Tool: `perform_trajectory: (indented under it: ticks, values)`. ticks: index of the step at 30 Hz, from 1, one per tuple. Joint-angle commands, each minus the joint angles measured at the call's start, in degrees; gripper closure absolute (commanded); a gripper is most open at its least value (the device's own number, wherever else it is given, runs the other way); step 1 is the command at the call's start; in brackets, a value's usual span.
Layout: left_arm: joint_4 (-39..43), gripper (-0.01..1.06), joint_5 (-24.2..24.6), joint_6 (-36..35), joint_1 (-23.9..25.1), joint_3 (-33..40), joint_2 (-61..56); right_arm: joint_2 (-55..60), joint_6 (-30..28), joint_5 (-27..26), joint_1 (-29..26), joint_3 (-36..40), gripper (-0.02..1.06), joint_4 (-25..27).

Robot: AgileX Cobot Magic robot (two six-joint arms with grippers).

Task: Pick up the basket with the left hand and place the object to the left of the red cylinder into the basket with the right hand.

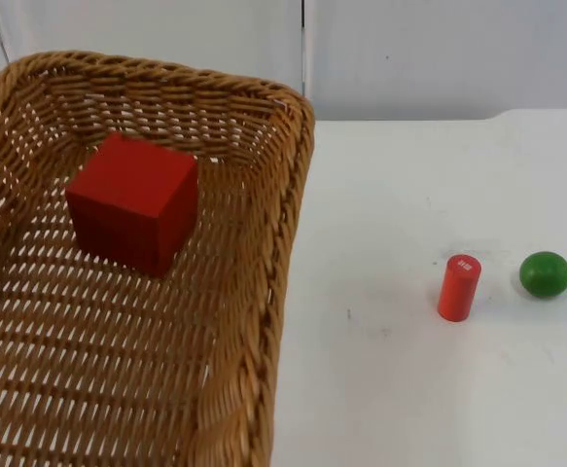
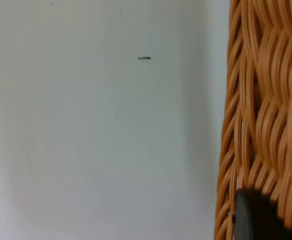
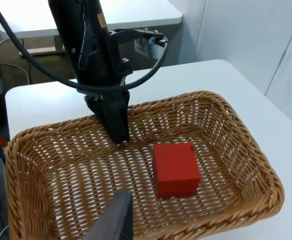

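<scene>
Top view: my left gripper [image 3: 116,131] clamps the basket [image 1: 283,224] holding a red cube [image 1: 132,202], red cylinder [image 1: 458,287] label unreadable, right gripper's [image 3: 113,220] state untellable.

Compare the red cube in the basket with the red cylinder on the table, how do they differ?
The red wooden cube is blocky with flat faces; the red cylinder is round and slim. The cube looks much bigger in the top view, though it sits nearer the camera. The cube rests inside the woven wicker basket; the cylinder stands upright on the white table beside a green ball. Both are the same plain red.
</scene>
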Motion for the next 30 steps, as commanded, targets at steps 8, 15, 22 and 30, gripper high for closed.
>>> perform_trajectory:
  ticks: [8,15,22,30]
  values:
    - [-4.0,1.05,-3.21,3.86,-0.22,0.09,5.69,-0.24,0.17,-0.82,-0.02,0.35,0.05,-0.27]
    - [-10.8,1.05,-7.44,10.85,-0.22,0.09,13.68,-0.24,0.17,-0.09,-0.02,0.35,0.05,-0.27]
    - [-14.64,1.05,-13.9,16.66,-0.22,-0.24,23.46,-0.24,0.17,-0.09,-0.02,0.35,0.05,-0.27]
    - [-16.15,1.05,-14.14,19.66,-0.22,-6.77,33.12,-0.24,0.17,0.7,-0.02,0.35,0.05,-0.4]
